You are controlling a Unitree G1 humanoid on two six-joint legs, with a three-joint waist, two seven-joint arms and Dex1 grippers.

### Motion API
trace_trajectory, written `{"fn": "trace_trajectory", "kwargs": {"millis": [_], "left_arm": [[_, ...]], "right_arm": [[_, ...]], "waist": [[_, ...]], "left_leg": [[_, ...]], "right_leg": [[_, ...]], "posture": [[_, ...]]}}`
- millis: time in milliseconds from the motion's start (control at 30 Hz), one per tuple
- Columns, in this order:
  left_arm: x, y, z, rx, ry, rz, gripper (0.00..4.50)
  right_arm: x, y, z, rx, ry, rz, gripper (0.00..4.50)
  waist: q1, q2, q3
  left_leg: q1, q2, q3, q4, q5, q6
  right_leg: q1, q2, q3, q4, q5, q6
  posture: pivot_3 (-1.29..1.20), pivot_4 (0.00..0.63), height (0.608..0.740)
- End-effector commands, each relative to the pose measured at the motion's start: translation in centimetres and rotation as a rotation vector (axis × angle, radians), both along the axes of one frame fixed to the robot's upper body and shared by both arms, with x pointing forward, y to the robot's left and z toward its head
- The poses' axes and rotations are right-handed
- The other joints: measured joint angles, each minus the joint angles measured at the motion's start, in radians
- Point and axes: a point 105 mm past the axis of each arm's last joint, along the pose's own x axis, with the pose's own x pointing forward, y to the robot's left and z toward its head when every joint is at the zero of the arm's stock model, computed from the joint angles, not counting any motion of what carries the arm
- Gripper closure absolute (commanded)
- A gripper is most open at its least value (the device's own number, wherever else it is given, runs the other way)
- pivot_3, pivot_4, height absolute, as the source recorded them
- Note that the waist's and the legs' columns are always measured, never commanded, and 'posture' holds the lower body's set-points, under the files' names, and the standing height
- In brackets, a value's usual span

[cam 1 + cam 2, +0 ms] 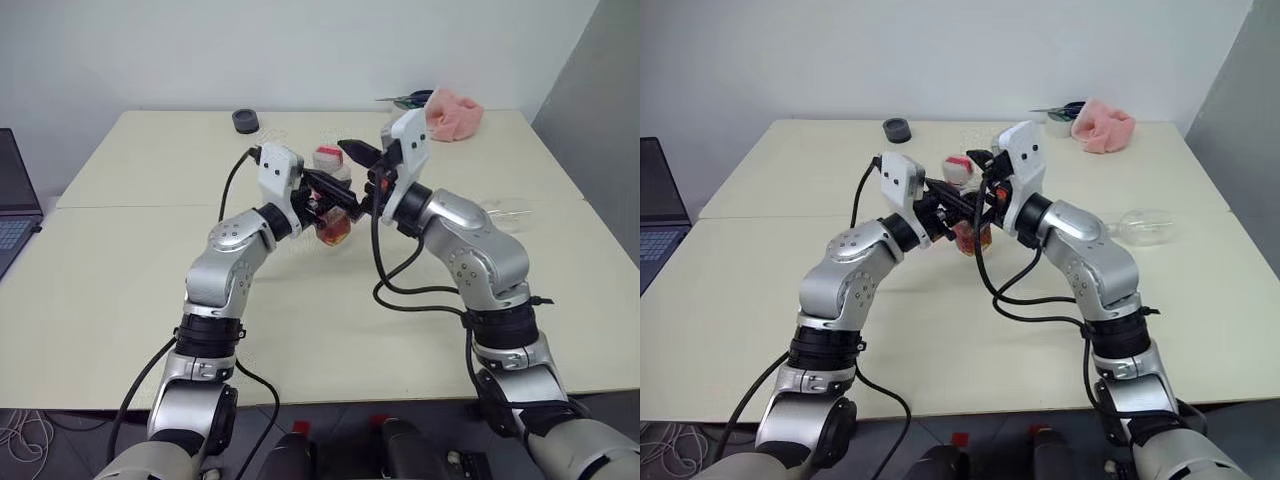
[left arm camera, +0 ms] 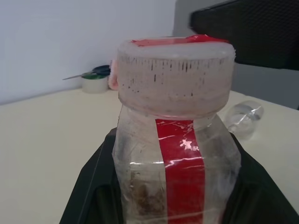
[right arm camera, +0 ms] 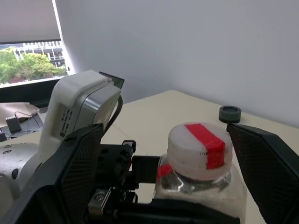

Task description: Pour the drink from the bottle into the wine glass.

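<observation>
In the head view, both arms meet at the centre of the frame above the cream desk (image 1: 120, 290). The left pincer (image 1: 322, 205) is clamped on the bottle (image 1: 333, 190), held clear of the desk; its cap (image 1: 328, 156) is on, and the amber drink (image 1: 335, 232) fills the lower part. The right pincer (image 1: 362, 160) has its black fingers spread wide about the cap, and whether they touch it I cannot tell. The wine glass (image 1: 505, 210) lies on its side at the right of the frame, with nothing visible in it. A black round lid (image 1: 245, 121) sits at upper centre, a pink cloth (image 1: 455, 112) at upper right, and a laptop (image 1: 15, 205) at the left edge.

In the left wrist view, the bottle (image 2: 175, 154) fills the centre between black fingers (image 2: 88, 186), its red label strip (image 2: 182, 172) facing the camera. The glass (image 2: 243, 119) lies at the right.

In the right wrist view, the two fingers (image 3: 77, 168) stand apart on either side of the red-taped cap (image 3: 201, 151).
</observation>
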Motion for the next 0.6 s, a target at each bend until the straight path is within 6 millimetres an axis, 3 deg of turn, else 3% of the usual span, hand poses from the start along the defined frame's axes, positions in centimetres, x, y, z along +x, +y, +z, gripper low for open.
{"fn": "trace_trajectory", "kwargs": {"millis": [33,600], "left_arm": [[-1.1,-0.7,1.2,0.009,-0.052,-0.044,2.58],[-2.7,-1.7,1.1,0.057,-0.068,-0.15,2.58]], "right_arm": [[-0.6,0.2,1.8,0.029,-0.057,0.016,0.0],[-0.1,-1.1,1.1,0.002,-0.008,0.016,0.0]], "waist": [[0.0,0.0,0.0],[0.001,0.0,0.0]], "left_leg": [[0.0,0.0,0.0,0.0,0.0,0.0],[0.0,0.0,0.0,0.0,0.0,0.0]], "right_leg": [[0.0,0.0,0.0,0.0,0.0,0.0],[0.0,0.0,0.0,0.0,0.0,0.0]], "posture": [[0.0,0.15,0.74],[0.0,0.15,0.74]]}}
